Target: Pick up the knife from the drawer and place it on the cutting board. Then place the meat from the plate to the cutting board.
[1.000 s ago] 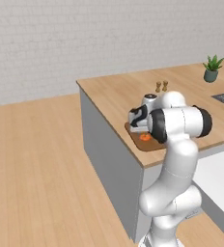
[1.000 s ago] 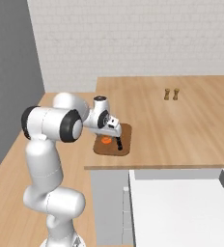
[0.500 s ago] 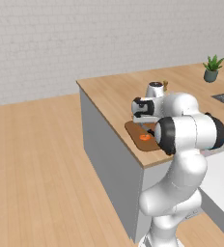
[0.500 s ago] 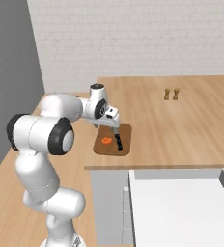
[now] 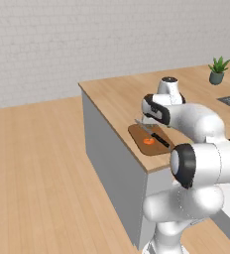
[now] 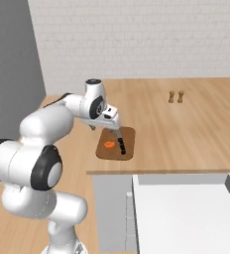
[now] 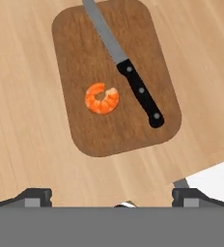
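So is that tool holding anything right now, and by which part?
Nothing is held. The tool is open above the cutting board, where the knife and meat lie free.

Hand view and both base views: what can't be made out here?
- knife: blade tip cut off by the hand view's top edge; in the left base view the blade's far end is in sight beside the arm.
- gripper: the tips barely rise into the hand view, standing wide apart; nothing shows between them.
- meat: too small in the right base view for its curled shape to show.
- cutting board: far end hidden by the arm, left base view.
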